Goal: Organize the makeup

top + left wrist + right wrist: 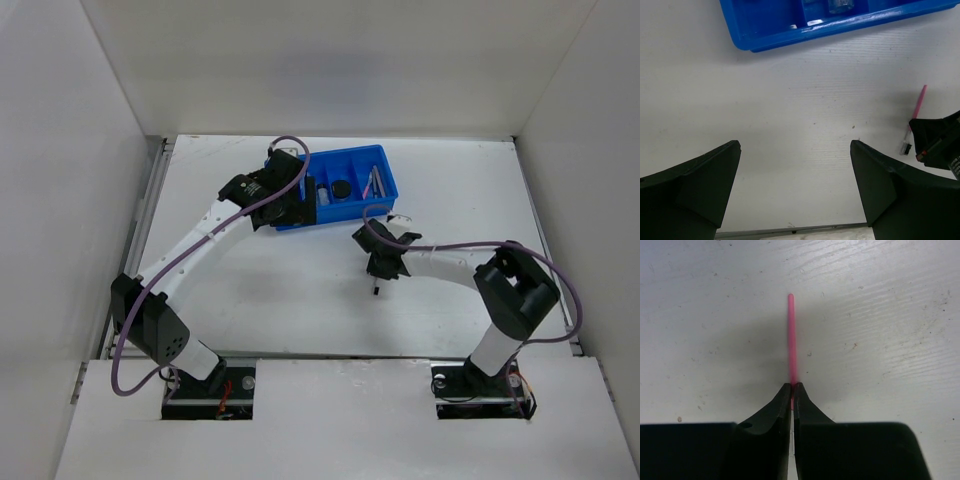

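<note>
White table (300,310), boxed in by white walls. We note the blue tray (345,152) at the far side, with a round black jar (341,188) in a middle compartment. The left gripper (795,185) hangs just beside the tray, jaws spread and holding nothing. The right gripper (792,390) is clenched on the pink pencil (791,335) near mid-table, apart from the tray.

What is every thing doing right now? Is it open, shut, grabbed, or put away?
left gripper: open, holding nothing.
right gripper: shut on the pink pencil.
pink pencil: pinched near its middle, outside the tray.
blue tray: sitting on the table, with things in it.
round black jar: put away in the tray.
other pencils: put away in the tray's right compartment.
</note>
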`<state>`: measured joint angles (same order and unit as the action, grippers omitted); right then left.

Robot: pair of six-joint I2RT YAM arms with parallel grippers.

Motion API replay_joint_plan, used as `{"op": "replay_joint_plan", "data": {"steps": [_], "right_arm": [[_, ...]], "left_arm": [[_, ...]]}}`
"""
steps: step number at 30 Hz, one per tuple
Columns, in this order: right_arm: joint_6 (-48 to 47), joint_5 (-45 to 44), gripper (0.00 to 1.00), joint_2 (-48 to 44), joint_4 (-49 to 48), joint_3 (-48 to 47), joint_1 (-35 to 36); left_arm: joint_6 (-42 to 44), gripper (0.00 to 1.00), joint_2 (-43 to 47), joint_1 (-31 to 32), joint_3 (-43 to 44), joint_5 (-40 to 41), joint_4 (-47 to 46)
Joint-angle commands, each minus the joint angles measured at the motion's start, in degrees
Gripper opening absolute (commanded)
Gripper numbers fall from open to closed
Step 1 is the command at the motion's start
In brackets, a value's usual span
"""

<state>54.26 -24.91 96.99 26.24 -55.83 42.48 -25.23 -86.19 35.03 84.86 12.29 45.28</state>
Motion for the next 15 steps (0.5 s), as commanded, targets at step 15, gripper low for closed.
{"op": "replay_joint_plan", "data": {"steps": [15], "right_arm": [[-18.89, -13.16, 0.05, -1.91, 9.29, -29.31, -6.61]], "left_arm": [[1.68, 0.89, 3.14, -0.31, -0.40, 3.70, 0.60]]}}
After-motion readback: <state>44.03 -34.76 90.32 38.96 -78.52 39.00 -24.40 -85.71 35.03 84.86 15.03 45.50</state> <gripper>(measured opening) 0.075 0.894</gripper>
